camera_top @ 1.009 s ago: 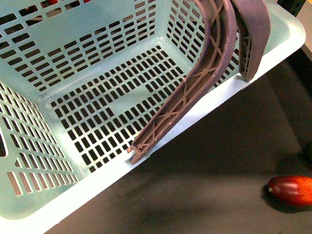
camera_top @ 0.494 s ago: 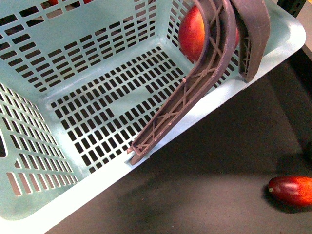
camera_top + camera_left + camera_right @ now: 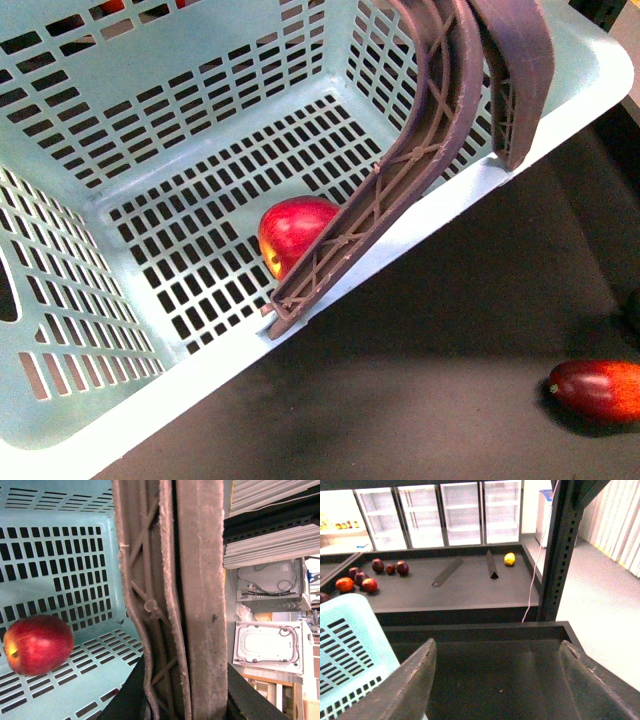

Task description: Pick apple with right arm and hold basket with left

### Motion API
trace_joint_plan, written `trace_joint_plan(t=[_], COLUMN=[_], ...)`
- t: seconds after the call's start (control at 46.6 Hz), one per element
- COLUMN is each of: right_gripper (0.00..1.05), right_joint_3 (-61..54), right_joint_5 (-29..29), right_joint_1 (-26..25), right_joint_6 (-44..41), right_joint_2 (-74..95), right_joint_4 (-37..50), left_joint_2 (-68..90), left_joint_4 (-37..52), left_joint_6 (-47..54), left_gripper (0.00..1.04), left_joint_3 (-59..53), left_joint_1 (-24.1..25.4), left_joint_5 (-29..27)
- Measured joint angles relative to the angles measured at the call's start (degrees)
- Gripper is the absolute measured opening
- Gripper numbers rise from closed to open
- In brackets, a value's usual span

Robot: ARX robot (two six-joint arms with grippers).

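Observation:
The red apple (image 3: 295, 232) with a yellowish patch lies on the slotted floor of the turquoise basket (image 3: 150, 70), partly behind a brown-purple handle (image 3: 420, 150). In the left wrist view the apple (image 3: 37, 644) rests low on the basket floor (image 3: 60, 555). My left gripper (image 3: 182, 700) is shut on the two brown-purple handles (image 3: 170, 595), its dark fingers on either side of them. My right gripper (image 3: 497, 680) stands open and empty above a dark shelf, with a corner of the basket (image 3: 347, 650) beside one finger. Neither arm shows in the front view.
An elongated dark-red fruit (image 3: 595, 390) lies on the dark surface right of the basket. In the right wrist view a dark shelf (image 3: 465, 587) carries several red fruits (image 3: 357, 577), a yellow fruit (image 3: 509, 558) and two dividers; a metal upright (image 3: 560, 550) stands nearby.
The apple appeared high by the basket's right wall half a second ago and has dropped onto the basket floor beside the handle. The basket has barely moved.

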Motion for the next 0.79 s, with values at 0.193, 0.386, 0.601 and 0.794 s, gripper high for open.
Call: trace_joint_plan(t=[0.193,0.386,0.601,0.794], right_gripper=[0.37,0.1,0.02,0.02], right_joint_3=[-11.4,-16.1,-20.5,-24.1], right_joint_5=[-3.2,-4.7,-9.2,-9.6], right_joint_1=[-2.5,-3.9,-7.5,-9.0], right_joint_6=[-1.4,-1.6,-1.9,-1.8], right_joint_2=[-5.7,-10.0,-14.6,-20.0], right_joint_4=[4.1,4.9,4.7,3.0], left_joint_2=[0.0,0.0,0.0,0.0], left_joint_4=[0.0,0.0,0.0,0.0], left_joint_6=[-0.1,0.1,-0.1,0.0], left_gripper=[0.19,0.19,0.19,0.19], left_joint_3=[0.0,0.0,0.0,0.0], left_joint_1=[-0.1,0.0,-0.1,-0.1], left_joint_5=[0.4,-0.4,0.1,0.0])
